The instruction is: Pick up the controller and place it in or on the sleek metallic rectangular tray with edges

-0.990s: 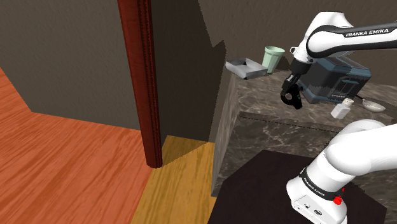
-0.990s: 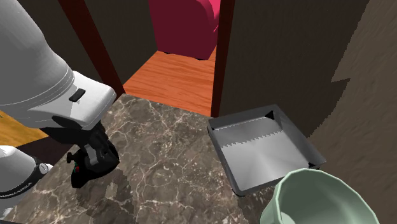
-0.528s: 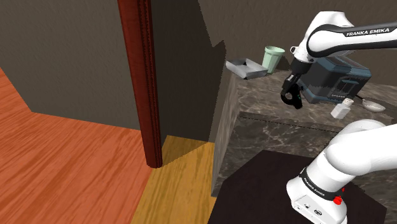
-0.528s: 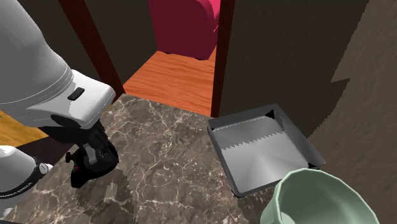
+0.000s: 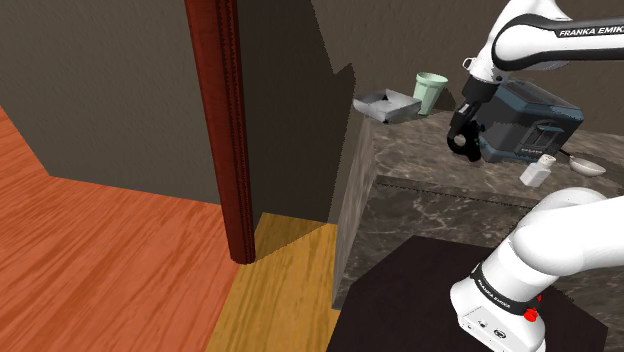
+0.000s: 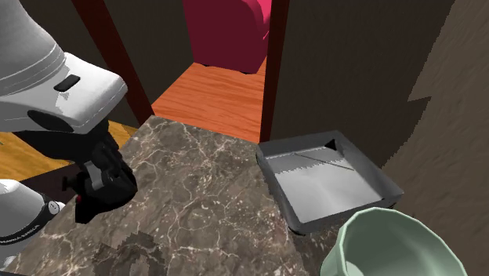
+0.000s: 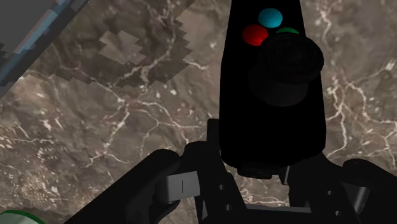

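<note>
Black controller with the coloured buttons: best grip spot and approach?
Across the straight long sides of the black slab-shaped controller, at the plain end beyond its thumbstick, coming in along its length from that end. The black pincer clasps it there now; those parallel sides probably seat squarely.

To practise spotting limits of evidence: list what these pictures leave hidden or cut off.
Controller, wrist view: far end cut by the picture's edge.
Green button: mostly behind the thumbstick.
Pale green cup, second exterior view: cut by the bottom edge.
</note>
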{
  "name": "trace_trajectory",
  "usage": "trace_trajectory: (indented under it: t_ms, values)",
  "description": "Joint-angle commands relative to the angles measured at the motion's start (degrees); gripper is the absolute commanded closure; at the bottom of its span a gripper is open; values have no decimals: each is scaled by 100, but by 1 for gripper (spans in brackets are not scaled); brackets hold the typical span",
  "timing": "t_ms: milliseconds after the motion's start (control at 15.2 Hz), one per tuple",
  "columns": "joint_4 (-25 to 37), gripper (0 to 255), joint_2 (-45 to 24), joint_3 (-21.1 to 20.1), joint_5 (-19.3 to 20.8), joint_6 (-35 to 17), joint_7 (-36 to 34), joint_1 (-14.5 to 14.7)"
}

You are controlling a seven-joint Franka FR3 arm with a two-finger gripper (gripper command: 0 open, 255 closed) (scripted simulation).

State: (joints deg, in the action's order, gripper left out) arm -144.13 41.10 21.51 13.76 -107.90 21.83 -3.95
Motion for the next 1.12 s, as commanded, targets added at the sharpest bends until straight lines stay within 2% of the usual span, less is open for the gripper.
trace_trajectory:
  t_ms: [0, 858, 1056]
  values:
    - [131, 255, 13, -44, -33, 146, -12, 17]
    - [1135, 255, -47, -215, -192, 1092, 21, 94]
    - [1639, 255, -768, -41, -297, 864, 121, 251]
